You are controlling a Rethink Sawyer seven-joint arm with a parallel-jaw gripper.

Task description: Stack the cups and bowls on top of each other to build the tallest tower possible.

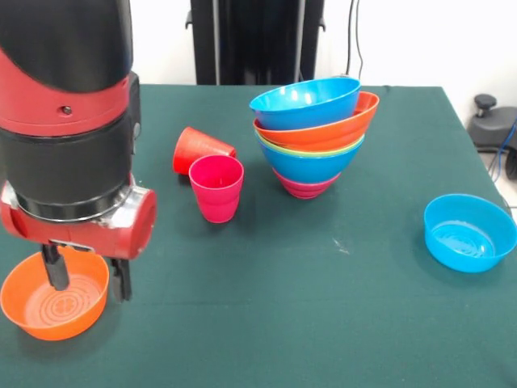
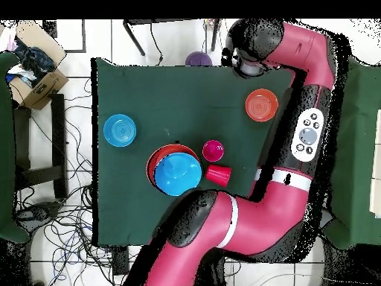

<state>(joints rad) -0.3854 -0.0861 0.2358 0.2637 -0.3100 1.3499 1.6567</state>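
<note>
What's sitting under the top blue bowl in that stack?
Under the top blue bowl come an orange bowl, a thin green rim, another blue bowl and a magenta bowl. Their insides are covered.

The arm (image 1: 69, 121) was bulky and round, glossy red bands alternating with black ones, a small dark screw hole set in the red shell. A silver ring (scuffed) sat just above the gripper (image 1: 87, 276) with its two black fingers (image 1: 55, 271).
</note>
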